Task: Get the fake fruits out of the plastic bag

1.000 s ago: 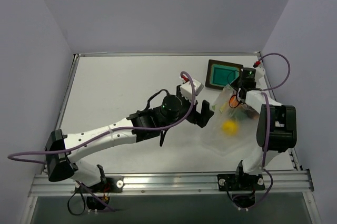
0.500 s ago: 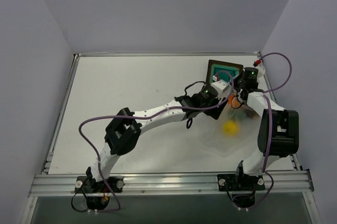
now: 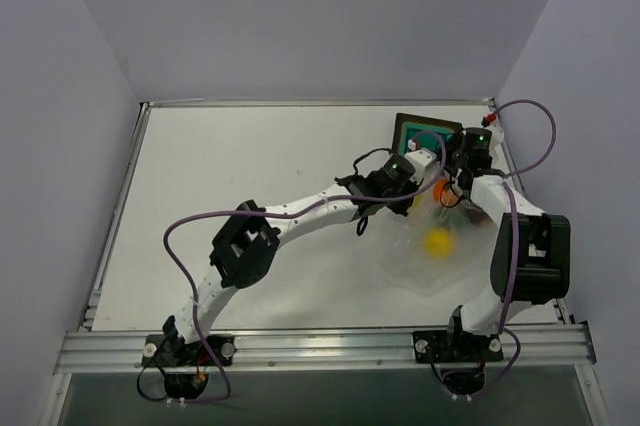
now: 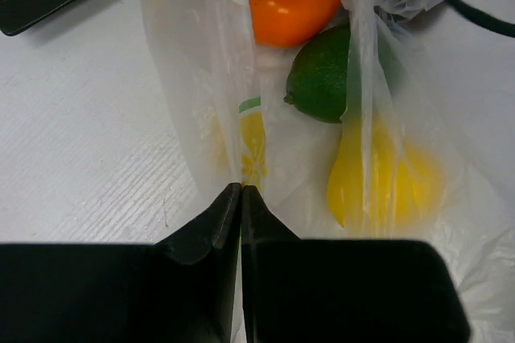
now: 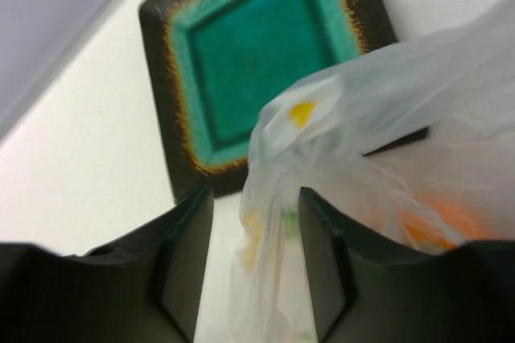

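The clear plastic bag [image 3: 425,264] lies at the right of the table with fruits inside. Through it, the left wrist view shows an orange fruit [image 4: 290,6] with a green stem, a green fruit [image 4: 323,76] and a yellow lemon [image 4: 390,183]. My left gripper [image 4: 241,188] is shut, pinching a fold of the bag [image 4: 197,77] at its tips. My right gripper [image 5: 256,206] is open, and a hanging fold of the bag [image 5: 386,117] passes loosely between its fingers. From above, the lemon [image 3: 436,242] and the orange fruit [image 3: 441,189] show through the plastic.
A dark square tray [image 3: 425,138] with a teal inside sits at the back right, just behind the bag and both grippers. It also shows as the tray [image 5: 249,45] in the right wrist view. The right arm is near the table's right edge; the left arm reaches across the middle from the front left.
The left arm has reached right to the bag and closed on a fold of it. The right gripper, shut before, has opened around the bag.
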`<action>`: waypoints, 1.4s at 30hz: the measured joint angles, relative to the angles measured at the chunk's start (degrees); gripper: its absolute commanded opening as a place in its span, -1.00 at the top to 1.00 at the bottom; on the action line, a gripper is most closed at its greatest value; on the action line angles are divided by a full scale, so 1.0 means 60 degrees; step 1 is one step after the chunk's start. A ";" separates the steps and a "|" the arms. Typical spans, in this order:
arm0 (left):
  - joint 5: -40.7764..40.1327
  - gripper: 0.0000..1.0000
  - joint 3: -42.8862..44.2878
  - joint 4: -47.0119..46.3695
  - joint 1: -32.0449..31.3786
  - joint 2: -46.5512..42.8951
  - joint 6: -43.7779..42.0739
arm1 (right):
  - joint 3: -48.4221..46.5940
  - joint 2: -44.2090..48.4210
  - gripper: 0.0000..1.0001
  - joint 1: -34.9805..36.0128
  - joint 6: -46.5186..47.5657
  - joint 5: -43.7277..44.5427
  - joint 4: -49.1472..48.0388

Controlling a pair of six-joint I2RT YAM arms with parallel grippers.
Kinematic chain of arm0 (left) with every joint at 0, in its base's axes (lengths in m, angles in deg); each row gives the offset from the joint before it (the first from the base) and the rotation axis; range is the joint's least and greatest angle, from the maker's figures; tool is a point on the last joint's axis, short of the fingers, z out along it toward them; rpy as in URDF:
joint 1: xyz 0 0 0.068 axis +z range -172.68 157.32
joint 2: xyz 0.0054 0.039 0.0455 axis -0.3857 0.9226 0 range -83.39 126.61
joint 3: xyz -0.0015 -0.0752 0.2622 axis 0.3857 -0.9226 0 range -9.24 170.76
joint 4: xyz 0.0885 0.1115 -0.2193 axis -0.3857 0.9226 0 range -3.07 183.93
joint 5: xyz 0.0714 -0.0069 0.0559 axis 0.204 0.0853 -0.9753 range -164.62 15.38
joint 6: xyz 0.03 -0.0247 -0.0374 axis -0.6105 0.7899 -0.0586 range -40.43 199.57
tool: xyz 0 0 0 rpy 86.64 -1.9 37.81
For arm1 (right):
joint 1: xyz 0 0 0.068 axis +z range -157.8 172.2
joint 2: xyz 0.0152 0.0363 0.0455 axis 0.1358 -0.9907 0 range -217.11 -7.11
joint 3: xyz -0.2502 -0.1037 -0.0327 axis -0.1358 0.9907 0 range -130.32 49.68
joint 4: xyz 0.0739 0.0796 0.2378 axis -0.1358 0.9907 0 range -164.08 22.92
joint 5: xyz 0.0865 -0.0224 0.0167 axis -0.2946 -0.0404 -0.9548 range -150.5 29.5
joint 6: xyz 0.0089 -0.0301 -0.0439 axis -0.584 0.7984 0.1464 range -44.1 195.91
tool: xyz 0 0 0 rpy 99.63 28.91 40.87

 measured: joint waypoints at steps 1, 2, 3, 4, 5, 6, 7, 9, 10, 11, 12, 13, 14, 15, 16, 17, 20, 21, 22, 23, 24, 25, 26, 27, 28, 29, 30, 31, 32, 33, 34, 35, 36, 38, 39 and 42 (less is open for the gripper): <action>0.0022 0.95 -0.0051 -0.0084 0.0047 0.0000 0.0029 | 0.0000 0.0138 -0.11 0.0000 0.0015 0.0106 0.0237; 0.0044 0.95 -0.0138 -0.0233 0.0095 -0.0004 0.0066 | 0.0004 0.0317 -0.41 0.0000 0.0033 0.0240 0.0525; 0.0062 0.95 -0.0248 -0.0390 0.0142 -0.0011 0.0095 | 0.0025 0.0535 -0.53 0.0000 0.0036 0.0375 0.0750; 0.0084 0.95 -0.0375 -0.0517 0.0197 -0.0011 0.0135 | 0.0098 0.0823 -0.60 0.0004 0.0084 0.0477 0.0911; 0.0095 0.95 -0.0503 -0.0601 0.0248 -0.0011 0.0178 | 0.0255 0.1249 -0.68 0.0011 0.0120 0.0597 0.1115; 0.0124 0.95 -0.0619 -0.0656 0.0295 -0.0011 0.0244 | 0.0353 0.1563 -0.68 0.0011 0.0157 0.0674 0.1297; 0.0171 0.95 -0.0732 -0.0725 0.0328 -0.0011 0.0302 | 0.0510 0.2073 -0.69 0.0018 0.0237 0.0787 0.1515; 0.0270 0.95 -0.0914 -0.0892 0.0397 -0.0011 0.0444 | 0.0769 0.2932 -0.69 0.0033 0.0313 0.0962 0.1876; 0.0335 0.95 -0.0980 -0.0958 0.0433 -0.0011 0.0528 | 0.0878 0.3362 -0.68 0.0080 0.0361 0.1067 0.2065; 0.0386 0.95 -0.1020 -0.1024 0.0452 -0.0011 0.0586 | 0.0965 0.3759 -0.64 0.0098 0.0397 0.1158 0.2266; 0.0415 0.95 -0.1071 -0.1111 0.0466 -0.0015 0.0652 | 0.1053 0.4138 -0.59 0.0135 0.0444 0.1282 0.2441; 0.0452 0.95 -0.1104 -0.1180 0.0470 -0.0018 0.0725 | 0.1129 0.4499 -0.52 0.0178 0.0470 0.1381 0.2608; 0.0488 0.95 -0.1118 -0.1249 0.0470 -0.0018 0.0790 | 0.1228 0.4823 -0.44 0.0248 0.0495 0.1468 0.2743; 0.0521 0.95 -0.1126 -0.1300 0.0470 -0.0018 0.0845 | 0.1355 0.5100 -0.41 0.0313 0.0495 0.1548 0.2845; 0.0572 0.95 -0.1155 -0.1413 0.0470 -0.0029 0.0914 | 0.1501 0.5304 -0.31 0.0353 0.0492 0.1603 0.2940; 0.0616 0.95 -0.1202 -0.1545 0.0470 -0.0051 0.0969 | 0.1665 0.5417 -0.30 0.0397 0.0514 0.1665 0.3031; 0.0688 0.95 -0.1282 -0.1759 0.0466 -0.0113 0.1067 | 0.1949 0.5016 -0.39 0.0441 0.0514 0.1727 0.3257; 0.0707 0.95 -0.1293 -0.1832 0.0466 -0.0135 0.1075 | 0.1982 0.4714 -0.43 0.0441 0.0521 0.1727 0.3362; 0.0729 0.95 -0.1330 -0.1912 0.0466 -0.0168 0.1078 | 0.1982 0.4408 -0.45 0.0444 0.0532 0.1730 0.3461; 0.0732 0.95 -0.1413 -0.2011 0.0470 -0.0222 0.1082 | 0.1982 0.4124 -0.39 0.0452 0.0539 0.1738 0.3515; 0.0732 0.95 -0.1494 -0.2036 0.0470 -0.0277 0.1086 | 0.1982 0.3898 -0.25 0.0452 0.0546 0.1745 0.3588; 0.0732 0.95 -0.1570 -0.2098 0.0477 -0.0324 0.1086 | 0.1985 0.3748 0.11 0.0448 0.0554 0.1767 0.3650; 0.0739 0.95 -0.1603 -0.2113 0.0484 -0.0361 0.1089 | 0.1993 0.3683 0.33 0.0448 0.0608 0.1807 0.3694; 0.0747 0.95 -0.1621 -0.2138 0.0492 -0.0375 0.1096 | 0.2011 0.3676 0.58 0.0441 0.0572 0.1883 0.3712; 0.0780 0.95 -0.1628 -0.2186 0.0503 -0.0379 0.1107 | 0.2025 0.3705 0.98 0.0404 0.0535 0.1985 0.3727; 0.0809 0.95 -0.1628 -0.2229 0.0521 -0.0379 0.1122 | 0.2062 0.3748 1.00 0.0306 0.0503 0.2091 0.3708; 0.0838 0.95 -0.1639 -0.2273 0.0532 -0.0379 0.1144 | 0.2138 0.3807 1.00 0.0120 0.0415 0.2120 0.3672; 0.0856 0.95 -0.1668 -0.2331 0.0550 -0.0379 0.1155 | 0.2259 0.3887 1.00 -0.0138 0.0339 0.2182 0.3643; 0.0867 0.95 -0.1708 -0.2382 0.0565 -0.0393 0.1166 | 0.2401 0.3985 1.00 -0.0481 0.0277 0.2229 0.3646; 0.0878 0.95 -0.1741 -0.2393 0.0583 -0.0397 0.1173 | 0.2554 0.4124 1.00 -0.0878 0.0211 0.2259 0.3661; 0.0882 0.95 -0.1745 -0.2404 0.0605 -0.0397 0.1188 | 0.2728 0.4299 1.00 -0.1300 0.0149 0.2299 0.3657; 0.0885 0.95 -0.1745 -0.2408 0.0619 -0.0397 0.1206 | 0.2911 0.4539 1.00 -0.1672 0.0073 0.2353 0.3668; 0.0892 0.95 -0.1749 -0.2419 0.0630 -0.0404 0.1213 | 0.3064 0.4812 1.00 -0.2051 0.0011 0.2503 0.3712; 0.0907 0.95 -0.1749 -0.2492 0.0648 -0.0408 0.1220 | 0.3187 0.5308 1.00 -0.2707 -0.0102 0.2739 0.3821; 0.0911 0.95 -0.1749 -0.2524 0.0667 -0.0412 0.1228 | 0.3187 0.5442 1.00 -0.2932 -0.0175 0.2801 0.3803; 0.0925 0.95 -0.1749 -0.2583 0.0674 -0.0412 0.1246 | 0.3213 0.5402 1.00 -0.3351 -0.0372 0.2889 0.3646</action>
